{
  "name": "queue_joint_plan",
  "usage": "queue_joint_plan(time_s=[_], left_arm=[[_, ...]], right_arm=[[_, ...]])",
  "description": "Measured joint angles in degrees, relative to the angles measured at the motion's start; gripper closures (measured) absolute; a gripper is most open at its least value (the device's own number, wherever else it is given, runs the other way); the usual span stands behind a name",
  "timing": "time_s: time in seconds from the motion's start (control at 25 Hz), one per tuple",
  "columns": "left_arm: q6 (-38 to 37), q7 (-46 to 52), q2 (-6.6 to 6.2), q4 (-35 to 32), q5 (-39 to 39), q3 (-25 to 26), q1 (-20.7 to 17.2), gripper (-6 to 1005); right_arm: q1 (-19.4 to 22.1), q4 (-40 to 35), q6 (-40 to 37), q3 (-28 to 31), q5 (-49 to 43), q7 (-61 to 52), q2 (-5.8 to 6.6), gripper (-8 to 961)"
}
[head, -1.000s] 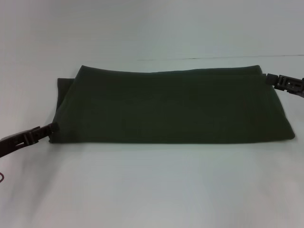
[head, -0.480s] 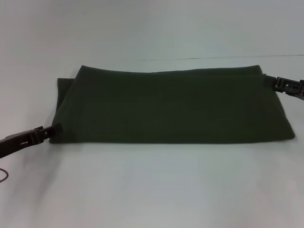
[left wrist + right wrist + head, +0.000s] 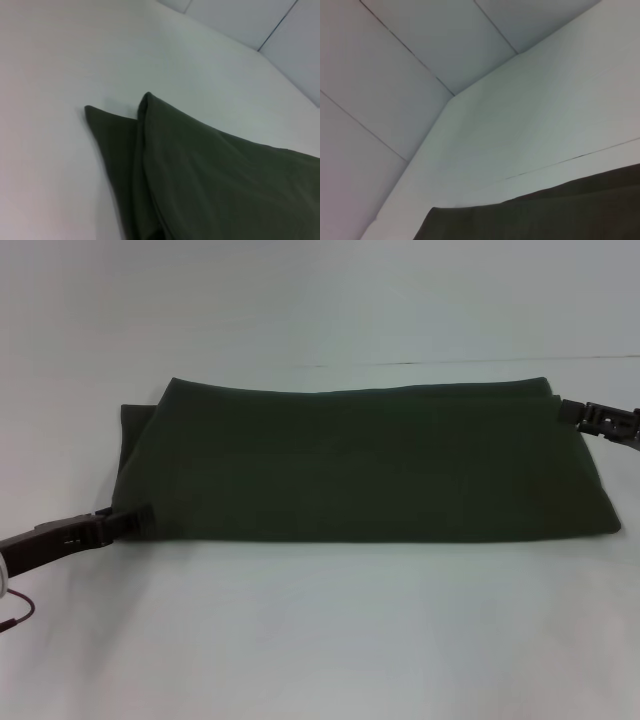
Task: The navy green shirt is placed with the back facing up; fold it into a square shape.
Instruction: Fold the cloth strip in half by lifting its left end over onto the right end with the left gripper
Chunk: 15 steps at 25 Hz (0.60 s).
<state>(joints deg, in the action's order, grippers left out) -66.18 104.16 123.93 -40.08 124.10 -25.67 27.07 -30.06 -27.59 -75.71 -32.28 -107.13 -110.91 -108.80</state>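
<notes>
The navy green shirt (image 3: pixel 360 465) lies flat on the white table as a long, wide band, its folded layers stepped at the left end. My left gripper (image 3: pixel 145 517) sits low at the band's near left corner, its tip touching the fabric edge. My right gripper (image 3: pixel 568 411) hovers above the far right corner. The left wrist view shows the shirt (image 3: pixel 225 185) with two stacked pointed corners. In the right wrist view only a strip of the shirt (image 3: pixel 545 215) shows below bare table.
The white table (image 3: pixel 320 640) spreads wide in front of and behind the shirt. A thin seam line (image 3: pixel 450 363) runs just beyond the shirt's far edge. A red cable (image 3: pixel 15 618) hangs by my left arm. Grey wall panels (image 3: pixel 395 50) stand past the table.
My left gripper has slid right and slightly lower, onto the shirt's near left corner. The right gripper and the shirt have barely moved.
</notes>
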Motion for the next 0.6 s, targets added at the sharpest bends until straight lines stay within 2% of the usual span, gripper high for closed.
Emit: queue_joint_plan(time_s=[0.48, 0.6], left_arm=[[3.9, -0.02, 0.0, -0.16, 0.86, -0.06, 0.0, 420], [4.3, -0.02, 0.0, -0.17, 1.43, -0.06, 0.0, 536]], right_arm=[[0.11, 0.0, 0.39, 0.24, 0.0, 0.22, 0.0, 254], [0.23, -0.01, 0.39, 0.27, 0.0, 0.23, 0.0, 255]])
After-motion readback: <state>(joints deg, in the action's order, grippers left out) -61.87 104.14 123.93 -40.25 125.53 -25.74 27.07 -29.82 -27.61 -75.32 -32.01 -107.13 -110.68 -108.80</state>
